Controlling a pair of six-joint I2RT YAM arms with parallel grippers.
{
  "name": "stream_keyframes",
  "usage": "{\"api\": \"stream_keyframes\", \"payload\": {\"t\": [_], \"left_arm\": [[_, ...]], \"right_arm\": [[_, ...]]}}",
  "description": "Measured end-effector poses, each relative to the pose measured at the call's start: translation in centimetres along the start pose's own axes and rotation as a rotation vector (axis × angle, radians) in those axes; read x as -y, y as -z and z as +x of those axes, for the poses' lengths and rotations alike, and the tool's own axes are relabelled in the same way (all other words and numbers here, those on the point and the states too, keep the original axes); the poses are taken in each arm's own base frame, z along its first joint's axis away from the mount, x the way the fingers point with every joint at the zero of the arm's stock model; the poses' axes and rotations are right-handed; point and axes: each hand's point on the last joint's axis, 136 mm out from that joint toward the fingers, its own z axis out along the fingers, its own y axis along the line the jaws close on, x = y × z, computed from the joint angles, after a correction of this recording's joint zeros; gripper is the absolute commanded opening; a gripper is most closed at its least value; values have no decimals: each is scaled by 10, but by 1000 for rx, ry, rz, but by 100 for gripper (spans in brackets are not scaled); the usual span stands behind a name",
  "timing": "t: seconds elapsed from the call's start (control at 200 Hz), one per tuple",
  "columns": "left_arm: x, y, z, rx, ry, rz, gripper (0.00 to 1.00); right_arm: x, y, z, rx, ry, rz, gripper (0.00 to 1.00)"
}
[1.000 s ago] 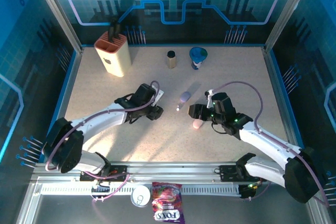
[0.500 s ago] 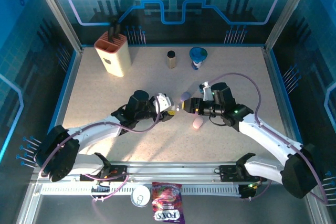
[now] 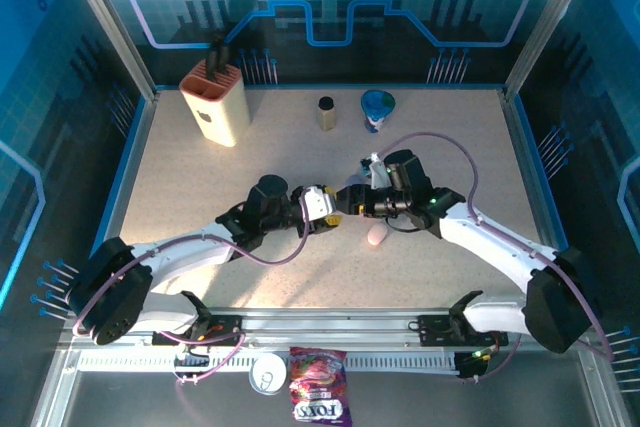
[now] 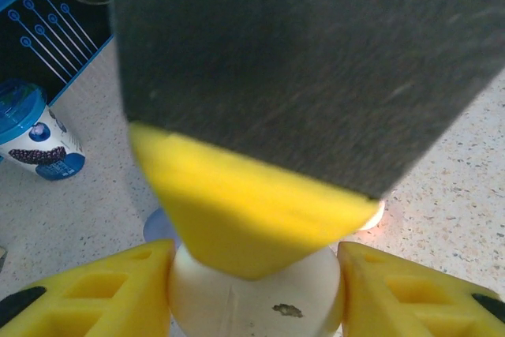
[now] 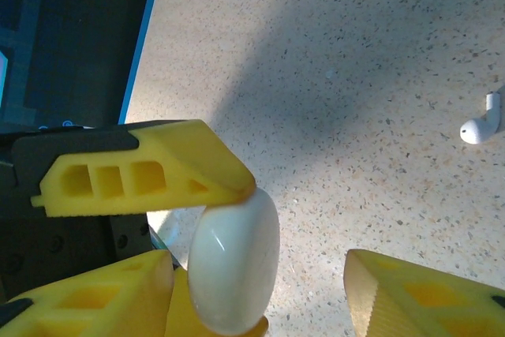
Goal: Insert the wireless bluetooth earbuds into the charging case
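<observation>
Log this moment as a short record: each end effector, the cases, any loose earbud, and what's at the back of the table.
left end effector: shut on the white case
right end effector: open, jaws either side of that case, a gap on one side
white case: lid looks closed
pink case: lying on the table beside the end effectors, not gripped
white earbud: loose on the table, apart from both cases
back of table: tan knife block, small brown container, blue cup

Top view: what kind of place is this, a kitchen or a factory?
Probably a robot test booth: a left arm and right arm bolted to a metal rail, blue printed walls around a speckled table, and a knife block and cup set out like props.
</observation>
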Motion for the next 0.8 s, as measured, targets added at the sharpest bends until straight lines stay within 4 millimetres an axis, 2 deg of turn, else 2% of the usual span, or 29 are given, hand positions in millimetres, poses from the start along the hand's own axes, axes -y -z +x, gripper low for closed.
{"api": "stream_keyframes", "payload": {"t": [0.205,0.375,0.525,0.65,0.8], "left_arm": [[1,0,1,-4,-11,2,50],[2,-1,3,-15,-13,2,52],[1,-1,3,-19,-15,-9,65],[-1,-1,2,-8,-1,-24,79],[-2,3,3,15,66,-53,94]], "right_arm": [[0,-6,2,-22,3,0,40],[-4,-6,3,-26,14,-11,24],[-4,-5,1,-15,41,-2,16],[1,-1,0,11,68,13,14],[13,13,-7,86,97,19,14]]}}
